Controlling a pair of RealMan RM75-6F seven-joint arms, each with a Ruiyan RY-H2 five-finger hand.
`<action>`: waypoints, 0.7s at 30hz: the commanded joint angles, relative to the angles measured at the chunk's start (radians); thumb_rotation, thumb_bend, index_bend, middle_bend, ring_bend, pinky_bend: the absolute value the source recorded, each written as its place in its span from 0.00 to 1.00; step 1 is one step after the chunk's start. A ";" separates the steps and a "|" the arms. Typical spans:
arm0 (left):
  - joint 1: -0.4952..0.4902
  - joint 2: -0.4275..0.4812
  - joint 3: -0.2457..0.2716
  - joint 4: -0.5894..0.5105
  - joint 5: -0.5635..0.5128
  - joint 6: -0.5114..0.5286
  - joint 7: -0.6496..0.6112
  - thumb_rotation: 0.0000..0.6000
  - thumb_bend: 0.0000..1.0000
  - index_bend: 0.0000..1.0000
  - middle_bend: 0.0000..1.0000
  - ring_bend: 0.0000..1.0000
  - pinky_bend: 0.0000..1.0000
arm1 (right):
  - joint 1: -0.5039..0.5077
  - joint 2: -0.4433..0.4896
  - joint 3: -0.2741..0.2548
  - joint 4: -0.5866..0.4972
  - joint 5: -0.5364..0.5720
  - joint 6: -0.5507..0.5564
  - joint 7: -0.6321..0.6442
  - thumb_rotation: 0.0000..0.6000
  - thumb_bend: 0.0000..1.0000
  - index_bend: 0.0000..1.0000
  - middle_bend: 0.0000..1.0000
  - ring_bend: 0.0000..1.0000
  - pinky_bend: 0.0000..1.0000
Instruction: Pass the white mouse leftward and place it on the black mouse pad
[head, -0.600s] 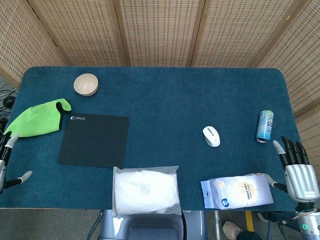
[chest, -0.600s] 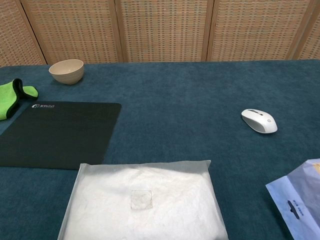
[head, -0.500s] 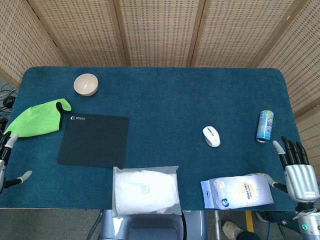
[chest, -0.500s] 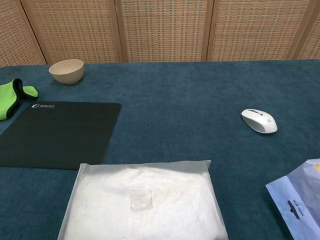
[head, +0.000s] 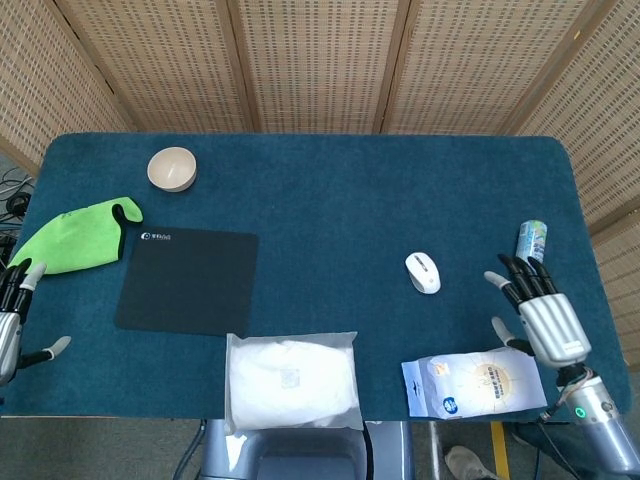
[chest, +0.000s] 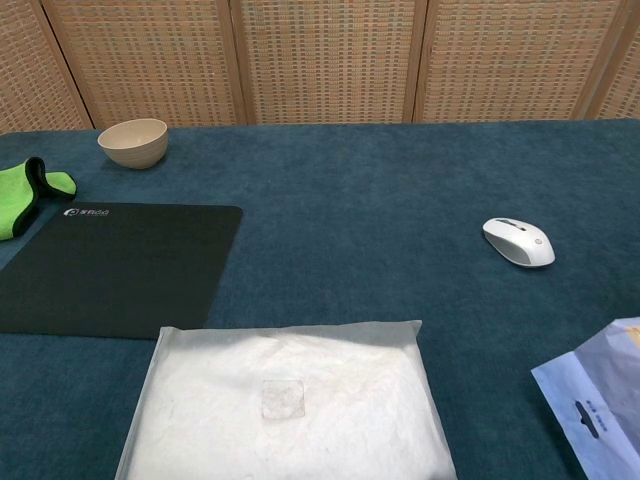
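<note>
Since mouse (head: 423, 272) sits right of centre, I keep right hand (head: 537, 311) near it, fingers spread, empty (pouch (head: 476, 382) just below). Left hand (head: 14, 318) waits, released, at left edge; pad (head: 187, 281) well leftward, bare.

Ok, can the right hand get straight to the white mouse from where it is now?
Probably yes. The right hand hovers open just right of the white computer mouse, with only bare blue cloth between them. The blue drink can lies behind the hand and the printed plastic pouch lies nearer the table's front edge, both off that line.
</note>
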 joint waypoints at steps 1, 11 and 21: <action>-0.005 -0.005 -0.003 0.004 -0.008 -0.009 0.004 1.00 0.00 0.00 0.00 0.00 0.00 | 0.105 0.016 0.010 0.010 -0.025 -0.129 0.084 1.00 0.84 0.29 0.14 0.00 0.00; -0.041 -0.040 -0.029 0.042 -0.066 -0.072 0.021 1.00 0.00 0.00 0.00 0.00 0.00 | 0.308 -0.104 0.006 0.146 0.012 -0.416 0.016 1.00 1.00 0.31 0.19 0.02 0.05; -0.056 -0.050 -0.035 0.050 -0.091 -0.097 0.037 1.00 0.00 0.00 0.00 0.00 0.00 | 0.409 -0.245 0.015 0.251 0.056 -0.504 -0.107 1.00 1.00 0.31 0.20 0.02 0.05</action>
